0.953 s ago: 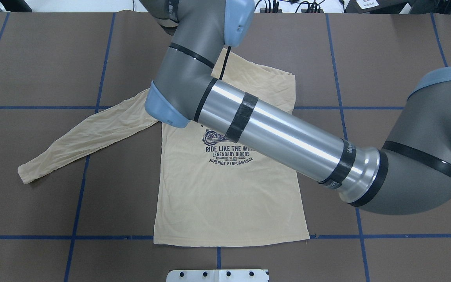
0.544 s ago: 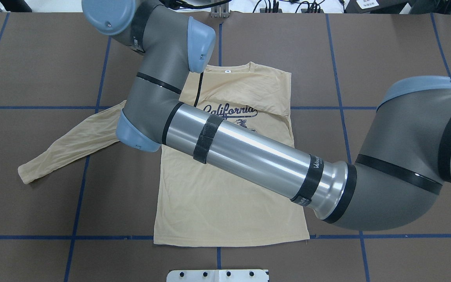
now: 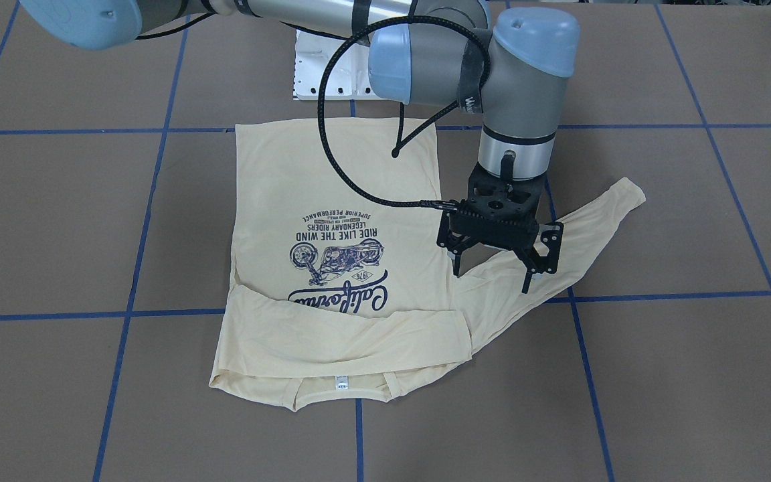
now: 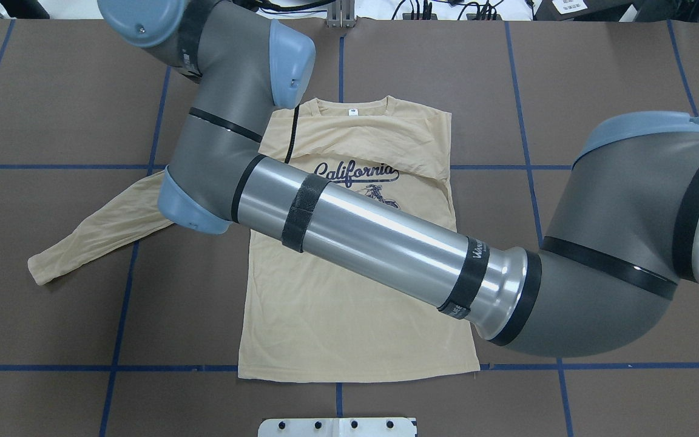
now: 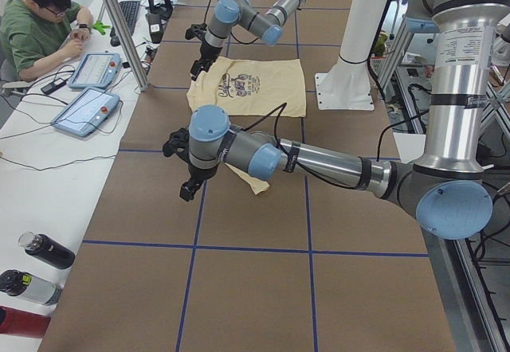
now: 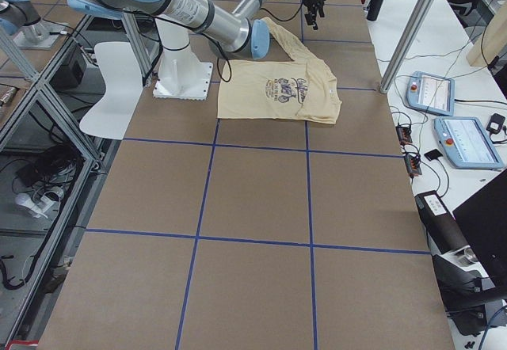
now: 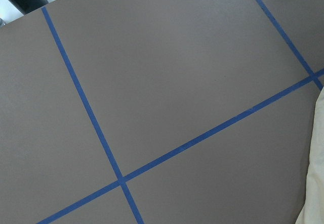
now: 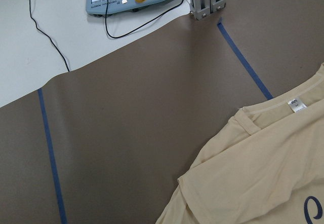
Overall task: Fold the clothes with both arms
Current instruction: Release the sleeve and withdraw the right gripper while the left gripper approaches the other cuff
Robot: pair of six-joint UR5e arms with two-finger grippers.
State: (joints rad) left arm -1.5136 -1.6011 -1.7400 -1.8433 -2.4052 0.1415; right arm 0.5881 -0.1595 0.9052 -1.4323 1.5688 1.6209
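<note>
my left gripper (image 5: 179, 169): it hangs over bare table (image 4: 598, 73), just past the cuff. Only the far side view shows it, so I cannot tell if its jaws are spread or pressed together.
stretched sleeve (image 4: 101, 227): it lies flat and slanting. The cuff is near my left gripper, on the side toward my base, and the shoulder end is directly under my right gripper. It lies as it did one second ago.
my right gripper (image 3: 491, 281): the jaws are spread wide and point down, with nothing pinched. The tips do not touch the cloth.
my right arm (image 4: 374, 237): it reaches across the shirt. One second ago its wrist stood over the collar and hid the word "California". Since then it has travelled toward my left and now stands over the shoulder end of the sleeve.
T-shirt (image 4: 337, 328): it lies front up and flat, just beside my right jaws on their right. The collar is away from my base and the hem is toward it.
folded sleeve (image 4: 380, 136): it is laid across the chest, between the collar and the print.
print (image 3: 335, 258): navy, with a motorcycle. It reads "California", "1976", "RIDE LIKE THE WIND", "LEGENDARY RIDERS" and "SUPERIOR PERFORMANCE". The forearm now covers the lower lines from above.
neck tag (image 4: 352, 111): white, with marks too small to read.
</note>
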